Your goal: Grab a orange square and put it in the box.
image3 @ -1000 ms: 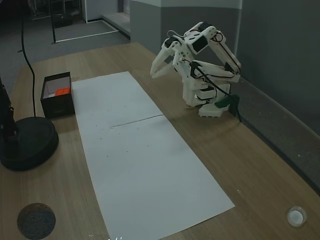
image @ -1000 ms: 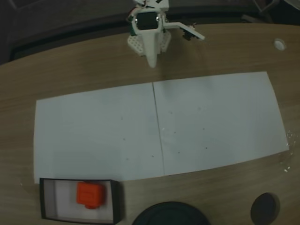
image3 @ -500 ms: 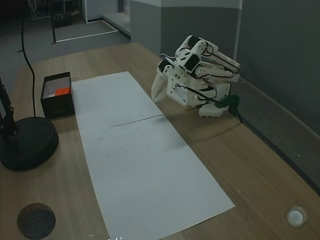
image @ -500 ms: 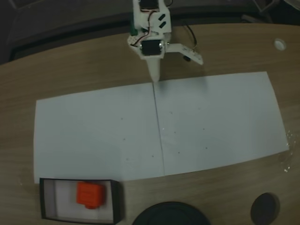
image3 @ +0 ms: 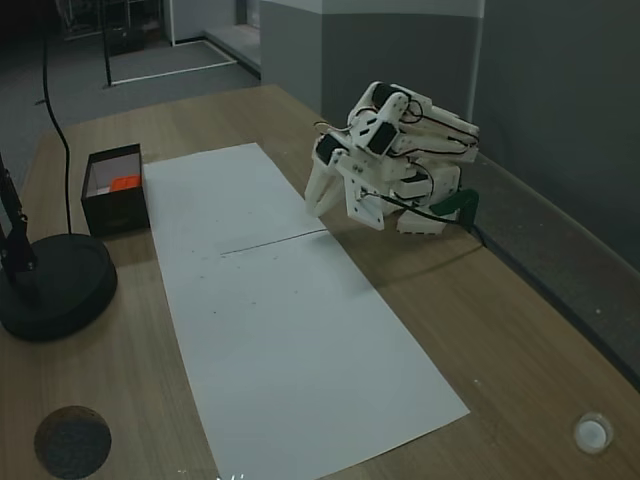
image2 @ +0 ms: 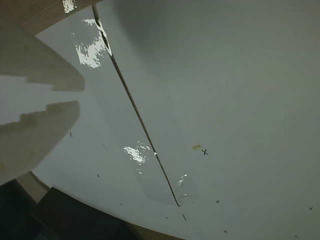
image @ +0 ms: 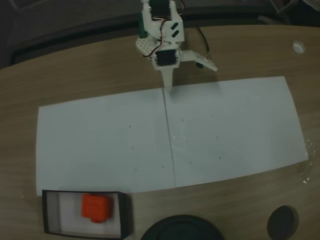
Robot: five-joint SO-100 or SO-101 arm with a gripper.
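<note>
Wood-grain table [image: 75,80] under dim light carries two white paper sheets [image: 100,145] laid edge to edge. The orange square [image: 96,207] lies inside the box [image: 125,215], well apart from the tool [image: 168,86] and diagonally across the paper from it; in the side fixed view the block [image3: 124,183] shows as an orange patch against the box's pale floor, within the black walls [image3: 112,212].

Compared with a second ago, the arm has folded down over its base and the tool has dropped from a raised pose to hover low at the near end of the seam between the sheets; since half a second ago it has barely shifted. The block and box have not moved at all. My reading is that the placing is already done and the arm is settling into rest, so nothing is left but to stop.

The tool carries nothing. In the wrist view its two pale fingers [image2: 40,130] stand slightly apart with a narrow strip of paper showing between them; in the side fixed view the tips [image3: 318,197] also look a little parted.

The block is bright orange-red with squared sides and a darker lower edge, far smaller than the box. It sits near the middle of the floor, upright as far as I can tell.

Near the box stand a large round black base [image3: 55,285] and a smaller dark disc [image: 282,220].
</note>
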